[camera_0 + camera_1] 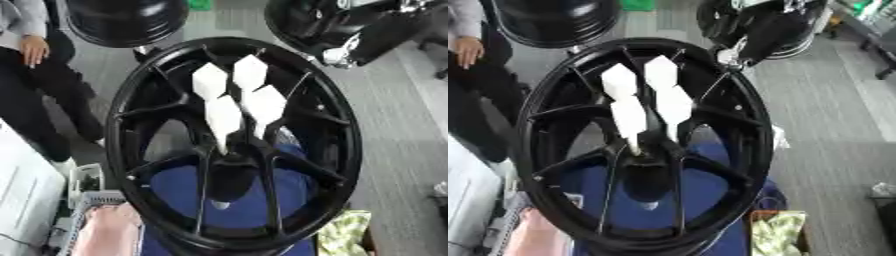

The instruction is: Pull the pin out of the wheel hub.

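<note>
The large black spoked metal wheel hub [234,145] lies flat, centre. Four white faceted pins [224,116] sit clustered in its middle, none pulled yet. The state of the hands is unknown.

There is one big black wheel hub [232,145] in the middle, and four white pins [236,95] stick out near its center. Two more black wheels sit past its far edge, one [127,20] on the left and one [350,27] on the right. One blue cloth [179,192] shows through its spokes.
</note>
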Robot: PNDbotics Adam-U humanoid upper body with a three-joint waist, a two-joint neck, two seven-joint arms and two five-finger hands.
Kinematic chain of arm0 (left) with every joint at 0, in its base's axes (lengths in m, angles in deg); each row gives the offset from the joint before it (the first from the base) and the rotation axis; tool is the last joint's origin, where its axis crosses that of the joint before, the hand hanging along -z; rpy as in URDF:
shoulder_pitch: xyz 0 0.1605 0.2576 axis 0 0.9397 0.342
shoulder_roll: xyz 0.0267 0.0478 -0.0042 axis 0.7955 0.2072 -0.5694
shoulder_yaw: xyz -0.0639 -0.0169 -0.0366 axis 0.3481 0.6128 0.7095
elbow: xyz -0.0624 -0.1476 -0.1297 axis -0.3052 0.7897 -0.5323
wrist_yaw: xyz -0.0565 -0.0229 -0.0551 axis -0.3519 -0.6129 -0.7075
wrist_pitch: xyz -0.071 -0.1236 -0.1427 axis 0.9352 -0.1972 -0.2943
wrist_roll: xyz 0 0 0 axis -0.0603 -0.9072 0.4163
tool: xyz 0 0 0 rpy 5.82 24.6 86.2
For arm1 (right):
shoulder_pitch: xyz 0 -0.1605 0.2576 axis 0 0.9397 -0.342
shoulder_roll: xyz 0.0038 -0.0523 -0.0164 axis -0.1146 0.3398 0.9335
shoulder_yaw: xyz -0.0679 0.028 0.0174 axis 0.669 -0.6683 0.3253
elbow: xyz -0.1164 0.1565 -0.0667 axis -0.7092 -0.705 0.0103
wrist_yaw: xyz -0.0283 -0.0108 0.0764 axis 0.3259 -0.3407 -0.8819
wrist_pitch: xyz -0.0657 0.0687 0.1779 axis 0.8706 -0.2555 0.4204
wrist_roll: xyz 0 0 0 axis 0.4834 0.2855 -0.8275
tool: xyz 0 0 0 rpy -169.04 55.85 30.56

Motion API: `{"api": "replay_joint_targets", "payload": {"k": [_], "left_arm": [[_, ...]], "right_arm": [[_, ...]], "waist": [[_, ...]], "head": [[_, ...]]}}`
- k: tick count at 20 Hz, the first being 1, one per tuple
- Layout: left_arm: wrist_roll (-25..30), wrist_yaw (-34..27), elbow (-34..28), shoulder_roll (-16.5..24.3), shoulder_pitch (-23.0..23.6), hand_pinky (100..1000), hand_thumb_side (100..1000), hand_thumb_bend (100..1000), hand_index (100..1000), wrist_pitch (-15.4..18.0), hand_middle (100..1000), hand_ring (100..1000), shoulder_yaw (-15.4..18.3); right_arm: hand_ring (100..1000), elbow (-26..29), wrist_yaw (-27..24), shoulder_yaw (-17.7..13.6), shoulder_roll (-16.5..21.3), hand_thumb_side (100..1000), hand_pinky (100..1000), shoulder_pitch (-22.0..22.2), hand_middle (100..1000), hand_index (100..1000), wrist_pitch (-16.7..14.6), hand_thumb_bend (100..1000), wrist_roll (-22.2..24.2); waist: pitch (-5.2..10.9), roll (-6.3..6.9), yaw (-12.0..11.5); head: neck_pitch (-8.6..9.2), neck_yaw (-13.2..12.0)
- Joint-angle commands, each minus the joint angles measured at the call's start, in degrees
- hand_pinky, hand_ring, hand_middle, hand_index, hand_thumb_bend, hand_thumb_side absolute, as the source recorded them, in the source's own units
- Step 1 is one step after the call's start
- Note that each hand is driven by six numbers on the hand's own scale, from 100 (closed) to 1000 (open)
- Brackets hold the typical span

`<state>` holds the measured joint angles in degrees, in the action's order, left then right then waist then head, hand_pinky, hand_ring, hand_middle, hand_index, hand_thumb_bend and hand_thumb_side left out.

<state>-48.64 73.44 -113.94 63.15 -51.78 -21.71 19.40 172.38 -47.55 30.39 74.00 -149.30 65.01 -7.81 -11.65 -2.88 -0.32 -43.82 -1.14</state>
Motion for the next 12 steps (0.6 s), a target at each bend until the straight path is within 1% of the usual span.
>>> {"api": "replay_joint_targets", "payload": {"k": [1,4,6,8,10,11,12], "left_arm": [[0.3,0.0,-0.9,1.5,-0.8,591,698,519,740,0.1,733,1000,0.1],[0.4,-0.1,-0.9,1.4,-0.9,590,699,518,740,0.2,733,1000,0.0],[0.4,-0.1,-0.9,1.3,-0.9,590,698,518,740,0.1,733,1000,0.0],[0.5,-0.1,-0.9,1.3,-1.1,590,698,517,740,0.2,733,1000,0.0],[0.5,-0.1,-0.9,1.3,-1.1,590,698,517,740,0.2,733,1000,0.0],[0.5,-0.1,-0.9,1.2,-1.1,590,698,517,740,0.2,734,1000,0.0],[0.6,-0.1,-0.9,1.2,-1.1,590,698,517,740,0.2,734,1000,0.0]], "right_arm": [[895,-2.2,1.3,-0.5,-0.8,566,904,-1.7,874,926,-1.1,100,0.3],[899,-4.2,2.5,-0.8,-2.1,539,907,-2.0,880,935,-2.1,100,0.3],[902,-5.3,2.6,-0.7,-2.6,540,911,-2.0,885,942,-2.9,100,0.3],[907,-6.2,2.2,-0.4,-3.0,503,918,-1.9,888,945,-4.0,165,0.3],[911,-6.6,1.5,-0.1,-3.3,474,922,-1.9,889,946,-5.1,210,0.3],[913,-6.6,1.2,0.1,-3.4,439,925,-1.9,886,940,-5.5,260,0.3],[914,-6.7,0.9,0.3,-3.5,429,928,-1.9,884,937,-6.0,289,0.3]], "waist": [[1.42,-0.01,-0.1],[1.23,0.06,-0.2],[1.12,0.07,-0.2],[1.05,0.06,-0.3],[1.02,0.04,-0.4],[1.01,0.02,-0.4],[1.01,0.01,-0.4]], "head": [[-0.3,0.5],[-0.3,0.6],[-0.3,0.6],[-0.3,0.6],[-0.3,0.7],[-0.3,0.7],[-0.3,0.7]]}}
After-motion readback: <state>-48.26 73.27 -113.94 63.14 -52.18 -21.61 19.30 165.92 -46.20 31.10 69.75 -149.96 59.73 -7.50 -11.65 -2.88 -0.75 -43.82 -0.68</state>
